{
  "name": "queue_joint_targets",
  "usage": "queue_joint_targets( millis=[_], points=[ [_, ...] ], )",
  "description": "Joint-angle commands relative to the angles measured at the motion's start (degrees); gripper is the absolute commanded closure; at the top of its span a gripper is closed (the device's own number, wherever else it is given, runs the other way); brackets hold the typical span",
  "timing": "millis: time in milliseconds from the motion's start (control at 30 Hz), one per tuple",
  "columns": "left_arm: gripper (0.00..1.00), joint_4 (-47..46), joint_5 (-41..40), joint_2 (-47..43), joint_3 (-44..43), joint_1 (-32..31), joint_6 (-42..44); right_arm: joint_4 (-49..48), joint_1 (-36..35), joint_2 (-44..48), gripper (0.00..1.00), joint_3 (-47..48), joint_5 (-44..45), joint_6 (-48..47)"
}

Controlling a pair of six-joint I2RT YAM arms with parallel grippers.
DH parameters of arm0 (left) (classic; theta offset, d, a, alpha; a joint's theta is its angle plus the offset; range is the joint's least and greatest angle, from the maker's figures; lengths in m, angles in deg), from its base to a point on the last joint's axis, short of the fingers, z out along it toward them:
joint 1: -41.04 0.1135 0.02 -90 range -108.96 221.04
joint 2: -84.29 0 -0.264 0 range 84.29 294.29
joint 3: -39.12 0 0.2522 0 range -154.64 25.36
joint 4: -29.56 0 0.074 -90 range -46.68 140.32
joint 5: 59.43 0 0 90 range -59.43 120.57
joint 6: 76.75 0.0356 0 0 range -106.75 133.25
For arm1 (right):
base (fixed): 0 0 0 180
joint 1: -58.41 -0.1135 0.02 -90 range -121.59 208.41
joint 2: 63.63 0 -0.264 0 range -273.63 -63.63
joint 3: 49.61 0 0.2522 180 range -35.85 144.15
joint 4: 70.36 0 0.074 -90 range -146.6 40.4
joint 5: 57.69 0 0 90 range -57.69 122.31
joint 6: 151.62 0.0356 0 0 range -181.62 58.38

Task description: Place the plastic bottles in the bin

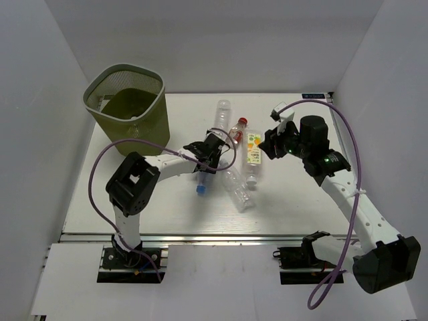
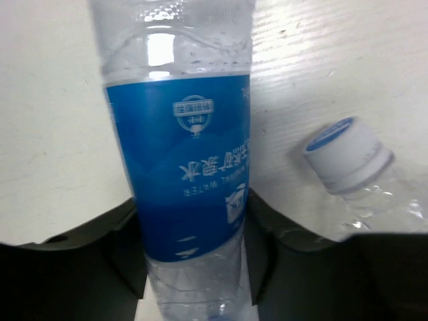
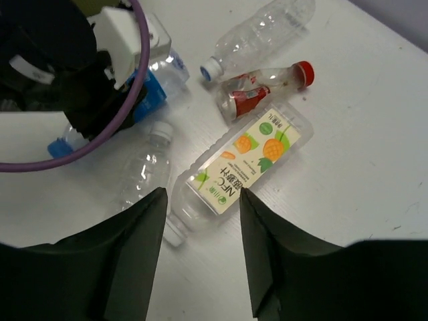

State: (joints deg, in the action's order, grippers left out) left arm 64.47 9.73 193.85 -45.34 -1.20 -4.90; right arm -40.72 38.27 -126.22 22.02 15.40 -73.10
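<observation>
left wrist view: the left pincer is closing on the clear plastic bottle with a blue label, mid white bench. the right pincer hangs released above the juice-labelled clear bottle. the olive-green wire-mesh bin stands far left.

I get bright, even light from above on the white table, with only faint, soft shadows under the left arm. In the left wrist view the blue-labelled bottle sits very close, shows a white glare patch near its base and turns soft toward the lower edge. Both wrist views render their own fingers as dark, blurred shapes.
</observation>
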Motion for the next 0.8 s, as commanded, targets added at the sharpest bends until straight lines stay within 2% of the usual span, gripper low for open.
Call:
queue_joint_targets(
  millis=[0, 33, 100, 133, 200, 300, 400, 433, 500, 600, 700, 767],
  points=[
    [0.44, 0.48, -0.88, -5.57, -0.50, -0.30, 0.13, 1.88, 0.45, 0.71, 0.46, -2.05, -2.35, 1.20],
    [0.49, 0.47, -0.87, -8.80, 0.03, -0.30, 0.13, 1.09, 0.37, 0.63, 0.28, -2.75, -1.04, 1.46],
    [0.53, 0.47, 0.44, -12.94, 0.55, -0.30, 0.13, 0.56, 0.63, -0.16, 0.21, -3.11, -0.15, 2.08],
    [0.53, 0.47, 0.45, -15.14, 0.56, -0.30, 0.66, 0.38, 0.80, -0.60, 0.14, -3.11, 1.07, 2.17],
    [0.53, 0.47, 0.45, -21.65, -0.66, -0.30, 1.71, -0.06, 0.80, -2.62, 0.10, -3.20, 2.05, 3.48],
    [0.53, 2.48, -2.62, -27.28, -6.80, 0.57, 3.47, -0.32, 1.24, -6.22, 0.10, -2.77, 1.11, 5.42],
    [0.51, 4.60, -10.16, -29.39, -14.98, 1.11, 6.72, 2.05, 0.37, -10.44, 0.38, -0.83, -5.92, 3.93],
    [0.50, 5.21, -14.97, -29.40, -19.00, 1.11, 7.94, 3.18, 0.10, -10.80, 0.45, 0.22, -7.60, 3.67],
    [0.48, 5.22, -21.30, -29.40, -22.01, 2.42, 9.62, 3.54, -0.77, -13.07, 0.50, 1.46, -8.49, 3.23],
    [0.44, 4.69, -25.38, -28.26, -26.41, 5.93, 11.12, 5.12, -1.83, -15.97, 0.52, 4.18, -8.67, 2.79],
    [0.44, 4.17, -27.93, -25.19, -31.07, 10.15, 11.82, 10.91, -2.88, -20.28, 0.42, 9.36, -9.55, 1.38],
    [0.44, 5.74, -30.21, -23.17, -35.63, 12.34, 11.21, 12.67, -3.85, -21.52, 0.40, 11.91, -9.64, 0.24]
  ],
)
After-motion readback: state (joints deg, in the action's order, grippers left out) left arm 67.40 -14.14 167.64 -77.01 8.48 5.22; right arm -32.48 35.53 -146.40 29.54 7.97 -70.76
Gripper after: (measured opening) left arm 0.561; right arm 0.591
